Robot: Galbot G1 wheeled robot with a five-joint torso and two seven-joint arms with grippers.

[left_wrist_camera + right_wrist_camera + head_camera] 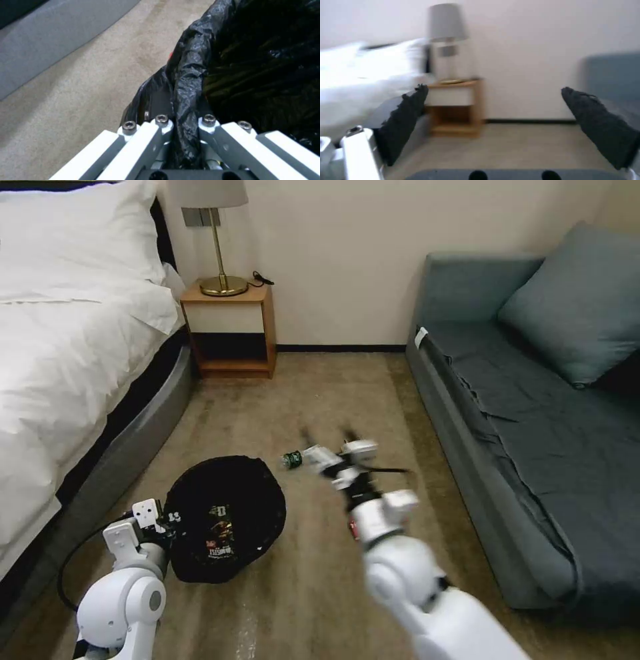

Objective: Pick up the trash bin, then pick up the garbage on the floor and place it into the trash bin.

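Observation:
The trash bin (pixel 227 493), lined with a crinkled black bag, is tilted over the carpet near the bed. Snack wrappers (pixel 220 533) lie inside it. My left gripper (pixel 170 519) is shut on the bin's left rim. The left wrist view shows my left gripper (pixel 185 122) pinching a fold of the black bag (pixel 190 75). A small clear bottle with a green label (pixel 297 459) lies on the carpet right of the bin. My right gripper (pixel 327 437) hovers just beyond the bottle, blurred. In the right wrist view it (pixel 494 88) is open, with nothing between its dark pads (pixel 403 120).
A white bed (pixel 67 347) runs along the left and a blue-grey sofa (pixel 533 433) along the right. A wooden nightstand (pixel 230 330) with a brass lamp (pixel 217 240) stands against the far wall. Open carpet (pixel 320 393) lies between them.

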